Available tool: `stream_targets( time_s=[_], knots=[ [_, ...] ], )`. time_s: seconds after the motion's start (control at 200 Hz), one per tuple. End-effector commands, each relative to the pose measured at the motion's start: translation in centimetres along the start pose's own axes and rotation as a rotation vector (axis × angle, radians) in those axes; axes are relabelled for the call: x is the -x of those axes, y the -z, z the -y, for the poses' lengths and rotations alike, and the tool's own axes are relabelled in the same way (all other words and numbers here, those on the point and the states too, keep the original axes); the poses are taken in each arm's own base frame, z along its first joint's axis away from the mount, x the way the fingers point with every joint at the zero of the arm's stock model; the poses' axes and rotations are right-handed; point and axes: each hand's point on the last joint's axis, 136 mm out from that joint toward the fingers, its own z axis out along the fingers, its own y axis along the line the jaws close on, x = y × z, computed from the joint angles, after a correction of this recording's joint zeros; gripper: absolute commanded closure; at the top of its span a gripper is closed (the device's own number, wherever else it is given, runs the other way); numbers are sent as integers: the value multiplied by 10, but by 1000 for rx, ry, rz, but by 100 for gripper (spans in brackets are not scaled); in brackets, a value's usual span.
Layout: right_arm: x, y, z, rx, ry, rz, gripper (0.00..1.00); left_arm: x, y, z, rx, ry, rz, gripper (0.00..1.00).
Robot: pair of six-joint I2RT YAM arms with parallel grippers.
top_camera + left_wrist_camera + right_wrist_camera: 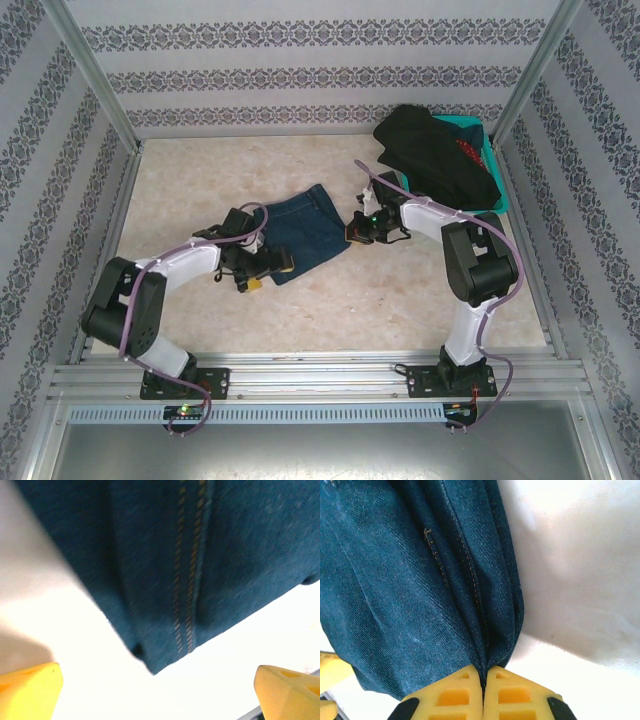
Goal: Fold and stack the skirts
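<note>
A dark blue denim skirt (305,232) lies folded on the table's middle. My right gripper (352,232) is at its right edge. In the right wrist view the yellow pads (450,697) are shut on a bunched fold of the denim (410,590), with the gripper (484,680) pinching its seam. My left gripper (262,272) sits at the skirt's near left corner. In the left wrist view its yellow fingertips (30,690) stand wide apart, and the gripper (157,695) is open just short of the stitched denim corner (200,555). A black skirt (435,155) drapes over the basket, and a red dotted skirt (467,150) peeks from under it.
A teal mesh basket (497,185) stands at the back right against the metal frame post. Patterned walls close in the table on three sides. Bare marbled tabletop (200,180) spreads left of the denim and in front of it.
</note>
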Motion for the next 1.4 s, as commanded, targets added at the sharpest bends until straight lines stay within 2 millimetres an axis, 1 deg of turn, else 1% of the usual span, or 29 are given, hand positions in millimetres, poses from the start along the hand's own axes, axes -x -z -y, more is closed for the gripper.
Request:
stream_targets(
  time_s=[0.0, 0.06, 0.17, 0.265, 0.365, 0.435, 0.505, 0.57, 0.679, 0.744, 0.779, 0.819, 0.849, 0.919, 0.979, 1.039, 1.104, 1.139, 1.189, 1.254, 1.289, 1.344, 1.384, 1.394],
  knots=[
    [0, -4, -6, 10, -45, 18, 100, -13, 26, -15, 180, -56, 36, 6],
    [0, -7, -8, 10, -43, 12, 100, -21, 23, -17, 237, -91, 37, 12],
    [-1, -11, -9, 4, -43, 1, 100, -26, 1, -10, 202, -86, 2, 26],
    [-2, -13, -9, 1, -45, -2, 100, -20, -14, -3, 185, -87, 17, 30],
    [-3, -13, -8, 1, -45, -4, 100, -8, -25, 1, 191, -91, 41, 37],
    [-5, -14, -8, 0, -43, -9, 100, 1, -27, 0, 229, -108, 54, 42],
    [-6, -15, -7, -1, -45, -12, 100, 7, -26, -6, 280, -119, 72, 46],
    [-7, -15, -6, 1, -46, -15, 100, 11, -26, -8, 291, -123, 96, 49],
    [-8, -17, -8, 12, -46, -21, 100, 16, -28, -1, 265, -136, 114, 54],
    [-9, -17, -10, 24, -44, -24, 100, 20, -28, 2, 259, -144, 119, 60],
    [-8, -17, -10, 28, -43, -24, 100, 21, -29, 3, 264, -147, 119, 66],
    [-8, -16, -11, 32, -43, -24, 100, 22, -29, 2, 277, -145, 120, 78],
    [-8, -14, -10, 31, -45, -23, 100, 22, -28, -1, 294, -138, 119, 86],
    [-5, -7, -2, 9, -56, -7, 100, 20, -22, -13, 350, -119, 125, 100],
    [-1, 4, 13, -26, -84, 20, 100, 15, -13, -31, 408, -92, 130, 100],
    [3, 13, 32, -57, -113, 38, 100, 8, -6, -55, 454, -61, 118, 100],
    [2, 14, 49, -93, -119, 25, 100, 2, -1, -77, 490, -36, 104, 100],
    [0, 12, 53, -99, -117, 9, 100, -1, -1, -86, 507, -34, 99, 100],
    [0, 10, 52, -95, -109, -1, 100, -4, -2, -94, 528, -45, 90, 100],
    [1, 9, 47, -87, -104, 12, 100, -6, -4, -99, 549, -55, 70, 100],
    [3, 11, 43, -84, -99, 27, 100, -6, -5, -98, 547, -60, 67, 100],
    [3, 13, 41, -84, -97, 46, 100, -3, -7, -89, 502, -73, 71, 100],
    [4, 15, 34, -61, -89, 53, 100, -2, -8, -77, 447, -97, 73, 100],
    [4, 16, 33, -56, -89, 54, 98, -1, -8, -74, 432, -101, 75, 100]
  ],
)
